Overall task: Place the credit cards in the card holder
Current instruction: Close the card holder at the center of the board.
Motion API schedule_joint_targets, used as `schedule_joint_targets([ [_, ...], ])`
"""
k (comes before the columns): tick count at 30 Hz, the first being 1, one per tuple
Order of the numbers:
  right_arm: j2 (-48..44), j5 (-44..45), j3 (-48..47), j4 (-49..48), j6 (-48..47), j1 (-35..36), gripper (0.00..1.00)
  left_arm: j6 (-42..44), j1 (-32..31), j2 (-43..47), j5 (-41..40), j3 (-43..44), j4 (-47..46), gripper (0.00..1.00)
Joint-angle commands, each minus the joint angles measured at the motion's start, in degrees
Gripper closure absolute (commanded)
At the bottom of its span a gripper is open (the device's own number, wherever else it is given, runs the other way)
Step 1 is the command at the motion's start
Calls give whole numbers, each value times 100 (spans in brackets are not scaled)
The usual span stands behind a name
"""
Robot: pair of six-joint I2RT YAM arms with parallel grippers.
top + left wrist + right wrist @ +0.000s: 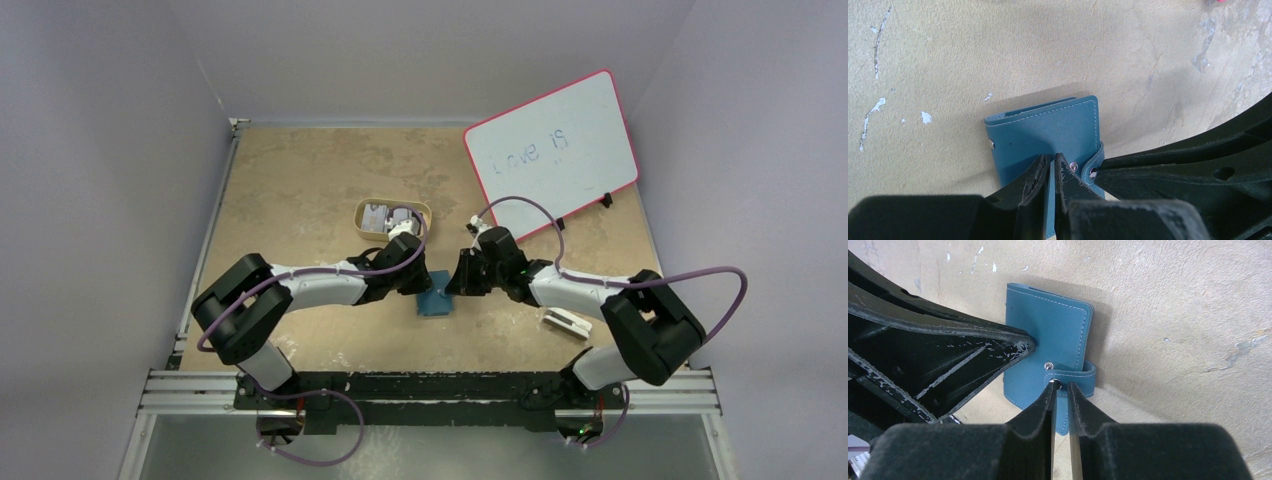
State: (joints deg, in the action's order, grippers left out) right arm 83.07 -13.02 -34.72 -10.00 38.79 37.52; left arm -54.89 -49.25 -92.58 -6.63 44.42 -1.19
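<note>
The card holder, a teal-blue wallet, lies folded closed on the table between the two arms. My left gripper is shut, its tips resting on the wallet's cover. My right gripper is shut over the wallet's snap tab, the strap flat beneath its fingers beside the metal snap. From above, the left gripper and right gripper meet over the wallet. Pale credit cards lie in a tan oval tray behind the left gripper.
The tan oval tray stands at mid-table. A pink-edged whiteboard leans at the back right. A white block with a dark slot lies under the right arm. Grey walls close in the table on three sides.
</note>
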Motion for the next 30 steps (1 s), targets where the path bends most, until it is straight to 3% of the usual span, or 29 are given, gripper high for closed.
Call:
schedule_joint_targets([
  [1, -29, 121, -41, -100, -16, 33, 84, 23, -7, -214, -67, 39, -10, 93],
  [20, 389, -198, 37, -634, 217, 157, 85, 5, -14, -231, -51, 39, -38, 93],
  [30, 457, 172, -145, -196, 67, 250, 87, -4, -14, -206, -39, 10, -56, 93],
])
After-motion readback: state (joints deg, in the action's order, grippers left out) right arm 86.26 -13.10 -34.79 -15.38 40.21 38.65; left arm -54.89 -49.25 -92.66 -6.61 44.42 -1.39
